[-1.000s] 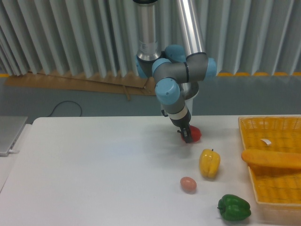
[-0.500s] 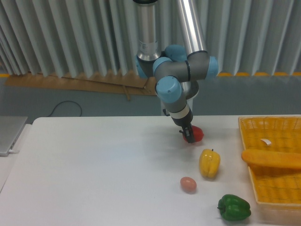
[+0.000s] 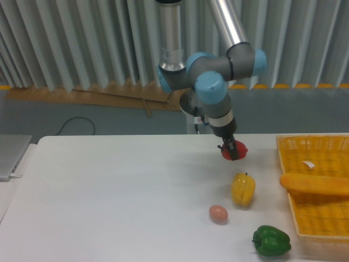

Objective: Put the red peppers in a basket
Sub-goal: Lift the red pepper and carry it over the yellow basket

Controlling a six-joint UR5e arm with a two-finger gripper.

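Note:
The red pepper (image 3: 238,150) hangs a little above the white table (image 3: 109,196), held between the dark fingers of my gripper (image 3: 233,151), which is shut on it. It is right of the table's middle, above the yellow pepper (image 3: 243,189). The yellow-orange mesh basket (image 3: 294,143) stands at the right edge, some way to the right of the gripper.
A long orange thing (image 3: 315,184) and a small white piece (image 3: 309,164) lie in the basket. A pinkish egg (image 3: 218,213) and a green pepper (image 3: 271,240) sit on the table near the front. A grey slab (image 3: 11,154) lies at the left edge.
The gripper has risen off the table and moved right toward the basket, carrying the red pepper with it. The other things have stayed put.

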